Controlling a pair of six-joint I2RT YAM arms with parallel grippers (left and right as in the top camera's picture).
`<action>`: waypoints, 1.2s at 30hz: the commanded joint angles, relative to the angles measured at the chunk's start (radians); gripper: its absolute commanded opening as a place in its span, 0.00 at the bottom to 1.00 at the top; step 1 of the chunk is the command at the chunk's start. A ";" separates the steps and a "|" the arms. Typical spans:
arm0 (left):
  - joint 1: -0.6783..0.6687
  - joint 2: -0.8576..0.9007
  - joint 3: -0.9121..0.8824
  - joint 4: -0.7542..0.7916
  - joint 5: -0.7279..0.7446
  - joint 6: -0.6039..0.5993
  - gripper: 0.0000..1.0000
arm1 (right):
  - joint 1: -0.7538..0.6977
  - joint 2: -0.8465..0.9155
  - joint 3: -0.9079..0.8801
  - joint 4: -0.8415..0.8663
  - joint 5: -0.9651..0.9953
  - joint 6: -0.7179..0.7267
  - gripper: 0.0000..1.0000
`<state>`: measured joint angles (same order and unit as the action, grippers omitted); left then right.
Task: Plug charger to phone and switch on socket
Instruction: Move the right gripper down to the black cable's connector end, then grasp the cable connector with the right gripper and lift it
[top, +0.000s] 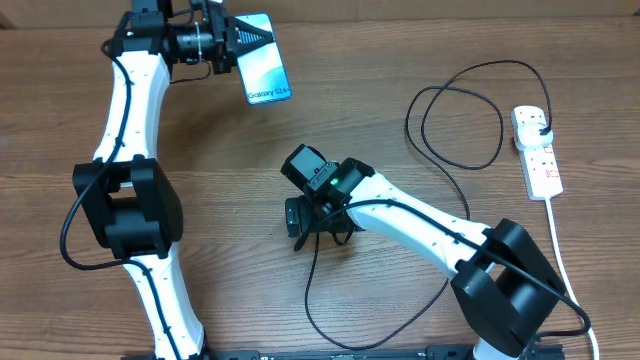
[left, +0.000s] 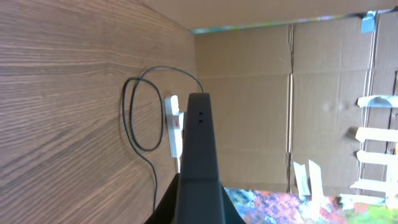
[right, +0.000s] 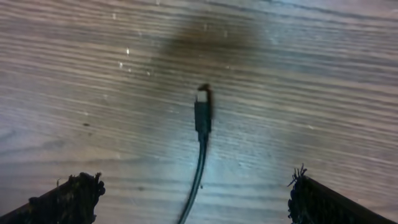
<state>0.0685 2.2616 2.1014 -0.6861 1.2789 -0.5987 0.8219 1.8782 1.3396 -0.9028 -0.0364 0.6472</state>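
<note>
Dark fingers (right: 74, 198) of the right gripper (right: 191, 190) stand wide apart, holding nothing, above the tip (right: 203, 102) of the charger (right: 199, 158), which lies on the table (right: 323, 74) near the middle; the left gripper (top: 230, 44) is closed on the phone (top: 264, 62), lifted at the far left; the white plug (top: 540, 123) seems already in the socket (top: 541, 165) at the right; joining tip to phone and switching on remain, I judge.

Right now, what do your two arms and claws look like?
My left arm and right arm are smooth white tubes with chunky black joints and thin black cables running along them. The right wrist shows a small green light. The right claw has black, rough-edged fingers.
</note>
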 joint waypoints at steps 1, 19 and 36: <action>0.020 -0.005 0.008 -0.007 0.019 0.016 0.04 | 0.003 -0.008 -0.068 0.081 -0.025 0.015 1.00; 0.020 -0.005 0.008 -0.020 -0.009 0.020 0.04 | 0.002 0.098 -0.140 0.195 -0.003 0.014 0.80; 0.020 -0.005 0.008 -0.021 -0.034 0.020 0.04 | 0.002 0.126 -0.134 0.210 0.002 0.014 0.20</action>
<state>0.0914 2.2616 2.1014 -0.7109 1.2282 -0.5983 0.8227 1.9507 1.2240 -0.6956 -0.0360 0.6586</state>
